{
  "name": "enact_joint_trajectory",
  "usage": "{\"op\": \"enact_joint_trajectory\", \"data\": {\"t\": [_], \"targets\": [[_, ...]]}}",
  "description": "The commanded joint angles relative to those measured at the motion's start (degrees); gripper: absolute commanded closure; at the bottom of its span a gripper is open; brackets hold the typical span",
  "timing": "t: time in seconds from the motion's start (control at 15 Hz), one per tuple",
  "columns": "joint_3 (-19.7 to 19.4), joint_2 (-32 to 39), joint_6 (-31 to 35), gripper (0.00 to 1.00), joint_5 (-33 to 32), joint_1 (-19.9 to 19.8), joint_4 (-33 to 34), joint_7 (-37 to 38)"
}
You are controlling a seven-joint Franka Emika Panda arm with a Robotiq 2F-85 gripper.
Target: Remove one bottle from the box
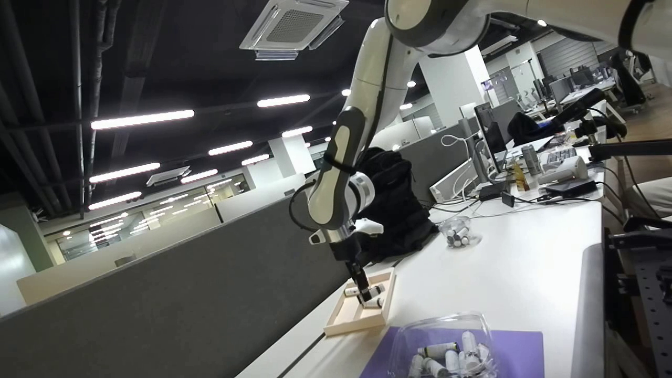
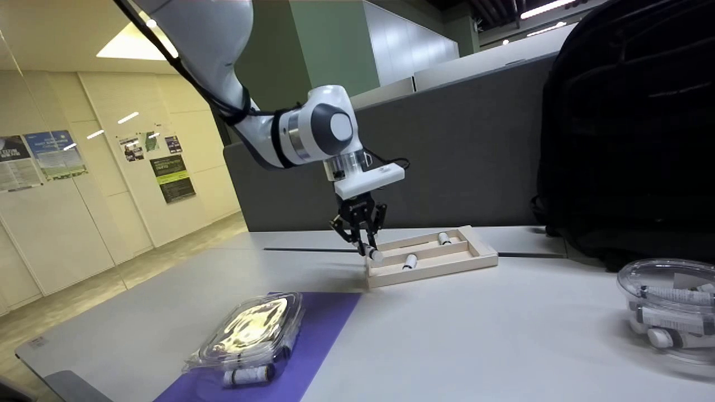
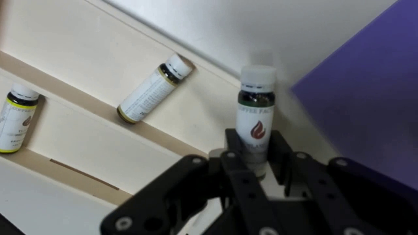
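My gripper (image 3: 253, 147) is shut on a white-capped bottle (image 3: 256, 120) with a green band and flame label. The held bottle (image 2: 373, 254) is tilted, cap outward, at one end of the wooden tray (image 2: 447, 269); its height above the tray is unclear. My gripper also shows in both exterior views (image 1: 363, 294) (image 2: 366, 243). A gold-banded bottle (image 3: 148, 89) lies in one tray compartment, and a yellow-banded bottle (image 3: 16, 120) in another. The purple sheet shows as a flat purple surface (image 2: 329, 312) with no raised walls visible, beside the tray; it also appears in the wrist view (image 3: 365, 98).
A clear plastic container (image 2: 251, 329) with several bottles stands on the purple surface. A round clear tub (image 2: 667, 304) of bottles stands on the white table (image 2: 447, 335). A black backpack (image 1: 391, 199) and a grey partition (image 1: 210, 294) stand behind the tray.
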Motion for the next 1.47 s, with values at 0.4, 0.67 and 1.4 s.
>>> {"op": "enact_joint_trajectory", "data": {"t": [0.4, 0.67, 1.4], "targets": [[0.8, -7.0, 12.7, 0.93, 0.4, 1.1, -18.7, -2.7], [1.2, -5.6, 15.5, 0.93, 0.1, 1.3, -21.0, -2.4], [3.5, -10.8, 15.6, 0.02, 1.9, -1.2, -23.3, -3.2]]}}
